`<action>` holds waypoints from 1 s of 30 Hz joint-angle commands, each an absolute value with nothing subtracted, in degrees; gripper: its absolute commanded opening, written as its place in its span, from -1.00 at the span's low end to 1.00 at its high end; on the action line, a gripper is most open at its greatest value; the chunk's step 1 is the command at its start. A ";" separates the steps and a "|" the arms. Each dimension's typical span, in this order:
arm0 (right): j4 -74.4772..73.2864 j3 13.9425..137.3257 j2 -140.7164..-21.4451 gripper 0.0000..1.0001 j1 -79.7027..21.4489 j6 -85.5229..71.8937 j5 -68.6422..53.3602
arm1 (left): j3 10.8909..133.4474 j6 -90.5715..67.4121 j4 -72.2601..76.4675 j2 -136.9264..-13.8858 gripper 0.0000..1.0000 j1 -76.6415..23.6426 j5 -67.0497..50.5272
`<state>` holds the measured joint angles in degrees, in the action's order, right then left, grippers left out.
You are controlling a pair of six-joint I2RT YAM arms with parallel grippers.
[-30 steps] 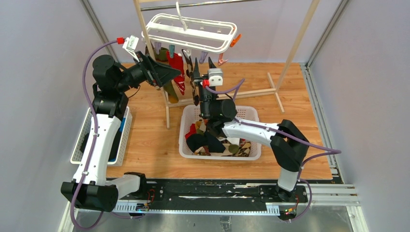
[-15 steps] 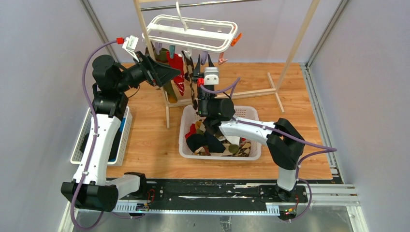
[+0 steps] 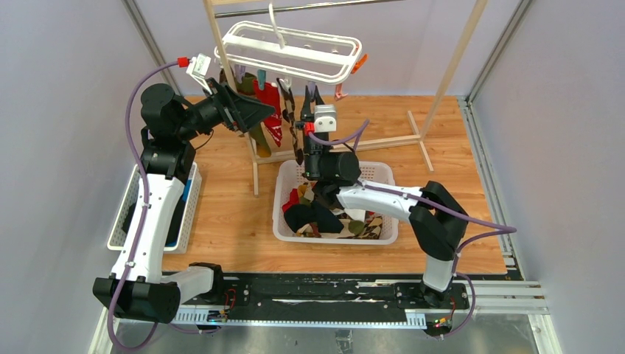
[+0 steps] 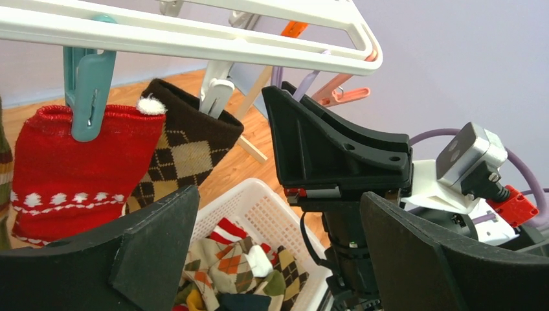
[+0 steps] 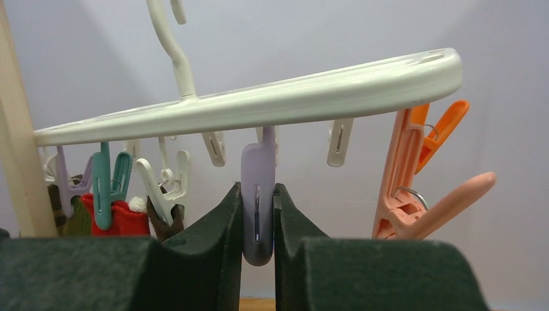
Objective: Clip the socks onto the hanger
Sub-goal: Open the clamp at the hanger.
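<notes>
The white oval hanger (image 3: 287,55) hangs by its hook from the rack bar. A red sock (image 4: 71,168) and a brown argyle sock (image 4: 184,155) hang from its clips. My right gripper (image 5: 257,214) is raised under the hanger's rail (image 5: 259,103) and is shut on a dangling lavender clip (image 5: 257,194); in the top view this gripper (image 3: 308,94) is at the hanger's near edge. My left gripper (image 3: 254,110) is open and empty beside the hung socks, left of the right gripper. Several loose socks (image 4: 226,259) lie in the white basket (image 3: 284,184).
The tall wooden rack's posts (image 3: 221,44) flank the hanger. Peach and orange clips (image 5: 421,188) hang right of the lavender one. A white tray (image 3: 121,221) with a dark bundle stands at the left. Grey walls enclose both sides.
My right gripper has closed on the lavender clip. The hanger has shifted slightly. The left arm has not moved.
</notes>
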<state>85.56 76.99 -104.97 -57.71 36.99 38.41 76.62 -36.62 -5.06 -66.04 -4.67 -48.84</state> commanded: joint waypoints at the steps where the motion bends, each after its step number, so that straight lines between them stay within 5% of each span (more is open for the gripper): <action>1: 84.35 73.99 -100.65 -1.00 -57.38 28.11 34.50 | 77.75 -38.66 -4.03 -64.96 0.99 -4.22 -48.70; 17: 68.14 68.78 -91.47 -1.00 -52.65 3.06 24.58 | 77.62 -48.16 2.91 -66.44 0.98 -7.27 -49.56; 30: 59.30 70.54 -90.64 -1.00 -52.65 0.35 18.59 | 76.87 -40.67 -5.19 -64.68 0.69 -8.00 -48.82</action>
<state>63.07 69.47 -91.92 -53.08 2.55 22.92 77.23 -44.25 -3.16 -66.48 -7.75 -48.66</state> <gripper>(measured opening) 0.163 0.860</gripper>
